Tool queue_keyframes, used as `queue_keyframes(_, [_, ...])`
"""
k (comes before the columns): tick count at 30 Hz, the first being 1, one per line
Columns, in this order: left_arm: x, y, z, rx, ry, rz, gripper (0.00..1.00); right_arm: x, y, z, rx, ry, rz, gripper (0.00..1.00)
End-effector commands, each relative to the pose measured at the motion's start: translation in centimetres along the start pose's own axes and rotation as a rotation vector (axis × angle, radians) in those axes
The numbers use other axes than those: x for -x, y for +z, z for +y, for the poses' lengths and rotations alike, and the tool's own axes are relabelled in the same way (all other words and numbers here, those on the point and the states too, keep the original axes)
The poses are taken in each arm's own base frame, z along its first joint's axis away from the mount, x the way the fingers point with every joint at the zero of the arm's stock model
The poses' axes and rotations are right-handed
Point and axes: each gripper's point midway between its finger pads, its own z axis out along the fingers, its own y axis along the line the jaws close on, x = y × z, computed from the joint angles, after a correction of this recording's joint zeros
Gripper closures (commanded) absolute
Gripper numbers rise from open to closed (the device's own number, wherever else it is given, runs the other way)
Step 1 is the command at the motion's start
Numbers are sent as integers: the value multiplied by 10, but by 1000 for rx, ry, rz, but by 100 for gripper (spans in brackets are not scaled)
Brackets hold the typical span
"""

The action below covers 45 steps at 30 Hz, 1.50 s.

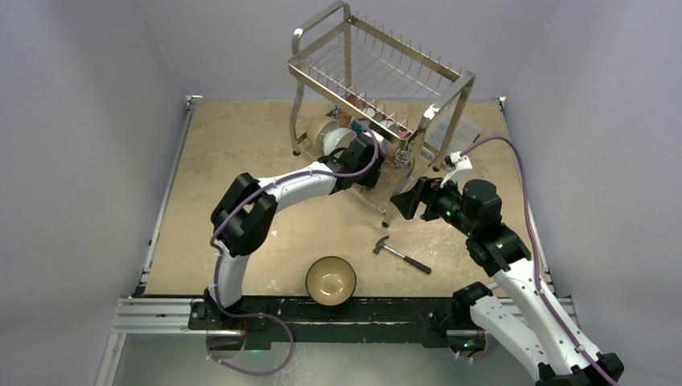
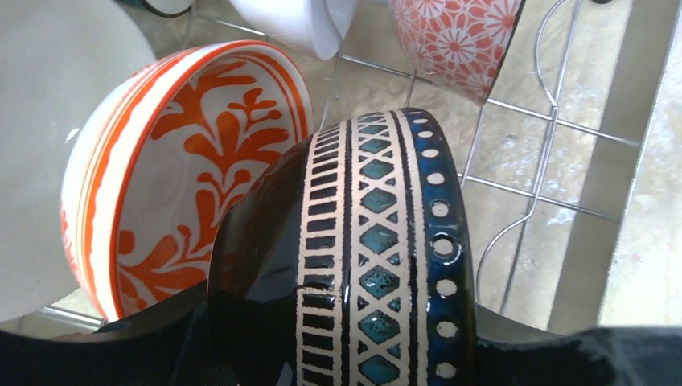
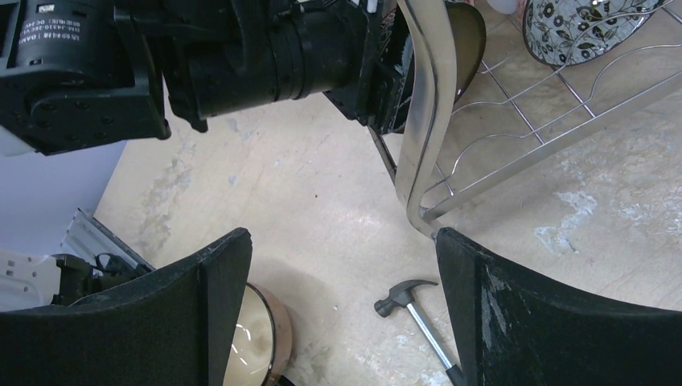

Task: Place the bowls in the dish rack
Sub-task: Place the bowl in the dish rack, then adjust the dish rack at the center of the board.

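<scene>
dark bowl (image 2: pixel 362 265): glossy black, cream ladder bands, teal diamond lattice, blue rim band with white dots
leaf bowl (image 2: pixel 193 177): white, orange leaf sprigs inside, orange rim stripes
flower bowl (image 2: pixel 454 40): orange-red, white blooms
plain bowl (image 2: pixel 297 24): white
vine bowl (image 3: pixel 583 28): white, black flowers
copper bowl (image 1: pixel 330 281): copper-brown outside, cream inside
dish rack (image 1: pixel 354 102): chrome
hammer (image 1: pixel 402 255): silver handle with black grip, grey head
table (image 1: pixel 241 145): mottled tan

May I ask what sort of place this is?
Probably a lab test cell, not a kitchen: plain grey walls box in a beige table, and a chrome wire dish rack stands beside a small hammer.
</scene>
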Motion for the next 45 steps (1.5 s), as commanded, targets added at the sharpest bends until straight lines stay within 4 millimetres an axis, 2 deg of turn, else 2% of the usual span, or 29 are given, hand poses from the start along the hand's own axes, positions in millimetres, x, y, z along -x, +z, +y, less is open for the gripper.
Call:
queue_keyframes(1, [40,-13,17,196,178,-128,100,18,-6,8,13,-21,-51,14])
queue_keyframes(4, [40,-13,11,200,233,-139,100,17,-6,8,11,-22,-50,13])
queue_keyframes(9, [30,-10,-16,120,317,-129,100,17,-6,8,15,-23,-50,14])
queue_keyframes(13, [23,-10,-29,73,313,-122,100,18,-7,9,16,-23,-55,13])
queue_keyframes(15, [24,-12,-32,56,290,-129,82,18,-7,9,17,-23,-55,13])
queue_keyframes(19, [34,-24,-29,72,224,-160,36,18,-8,8,12,-22,-53,13])
queue_keyframes(21, [40,-33,-29,73,180,-180,20,18,-8,8,9,-20,-55,13])
queue_keyframes(23, [48,-45,-29,58,136,-212,12,16,-8,7,9,-16,-52,13])
queue_keyframes(27, [56,-67,-27,30,42,-256,7,14,-7,8,16,-13,-45,13])
queue_keyframes(33, [60,-94,-17,2,-83,-271,6,9,-2,6,19,-1,-33,13])
queue_keyframes(40, [59,-136,-26,-126,-228,-310,6,-1,10,-3,-10,41,1,15])
queue_keyframes(45, [36,-158,-17,-154,-332,-303,6,-12,30,-13,-29,73,43,17])
